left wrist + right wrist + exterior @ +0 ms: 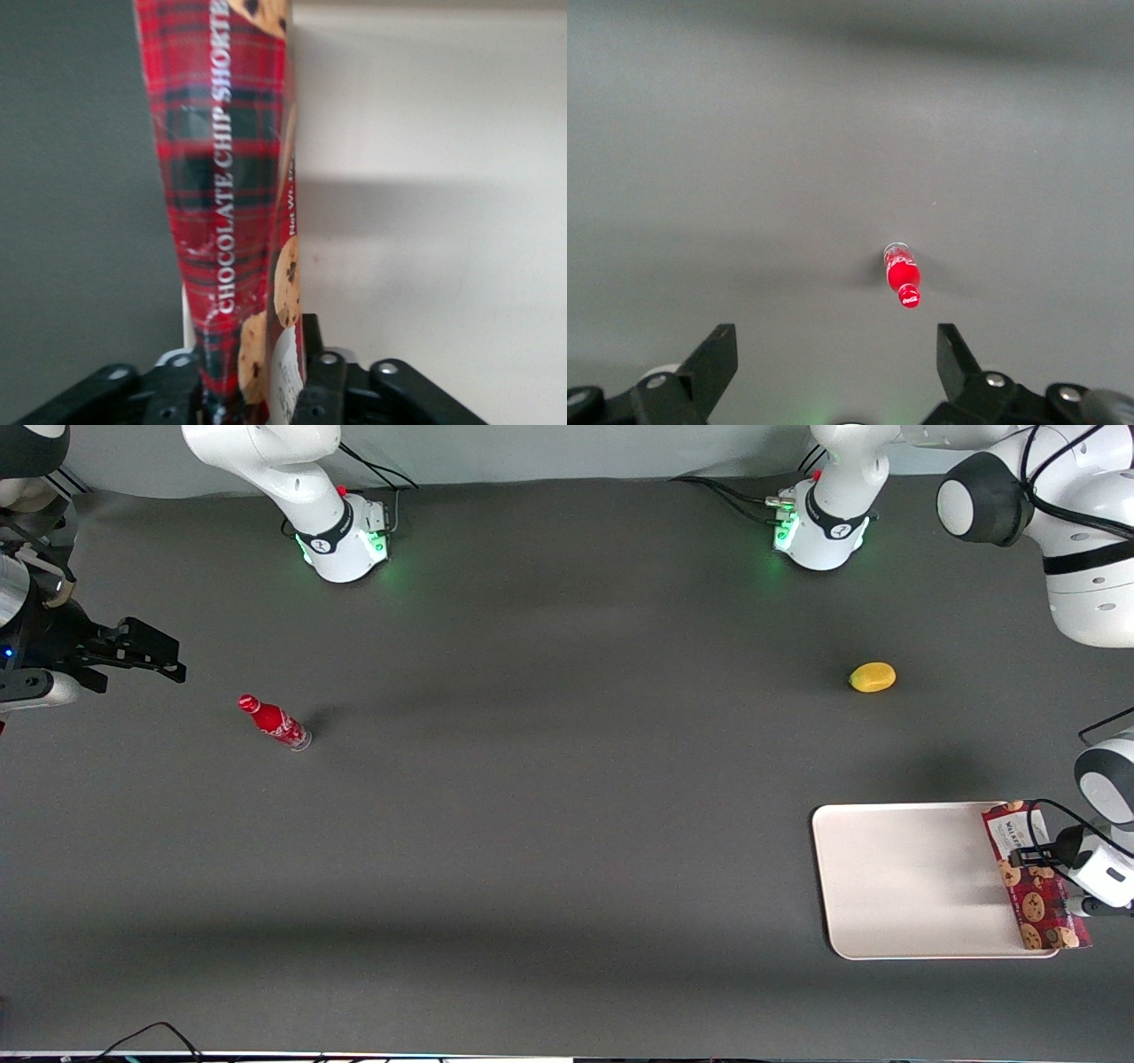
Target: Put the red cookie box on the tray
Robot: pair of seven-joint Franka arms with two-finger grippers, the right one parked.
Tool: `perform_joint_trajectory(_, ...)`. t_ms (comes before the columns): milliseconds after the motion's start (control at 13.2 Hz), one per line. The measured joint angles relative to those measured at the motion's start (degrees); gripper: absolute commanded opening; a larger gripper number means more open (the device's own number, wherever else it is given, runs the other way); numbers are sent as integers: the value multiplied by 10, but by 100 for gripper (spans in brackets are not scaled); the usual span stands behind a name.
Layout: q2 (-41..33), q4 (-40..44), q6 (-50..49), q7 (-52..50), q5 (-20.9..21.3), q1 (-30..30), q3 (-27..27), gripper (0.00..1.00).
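The gripper (1028,857) is down at the working arm's end of the table, low over the edge of the tray (895,886), and its black fingers (321,390) are opening around the red cookie box (1035,877). From the wrist camera the box (226,204) runs straight out from between the fingers, tartan side showing with "chocolate chip" lettering along it, and cookie pictures right where the pads are. One finger sits at each flat face, letting go of the cardboard.

From the front, the red cookie box lies lengthwise along the tray's edge nearest the working arm, its white-label end pointing away from the front camera and its cookie-printed end pointing toward it. It overlaps the rim there, part of it over the cream surface, part of it hanging out over the dark table (549,824). Whether it is resting on the rim or still just above it, I cannot tell. The wide flat of the tray toward the middle of the table is bare.

A yellow lemon-like fruit (873,677) sits farther from the front camera than the tray, well apart from it. Toward the parked arm's end, a red soda bottle (274,722) stands alone on the cloth.
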Motion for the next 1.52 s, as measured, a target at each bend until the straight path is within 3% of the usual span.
perform_joint_trajectory(759,-21,8,-6,7,7,1,6,100)
perform_joint_trajectory(1214,-178,23,-207,-31,29,1,18,100)
perform_joint_trajectory(1517,-333,-4,-348,-127,106,-6,-58,100)
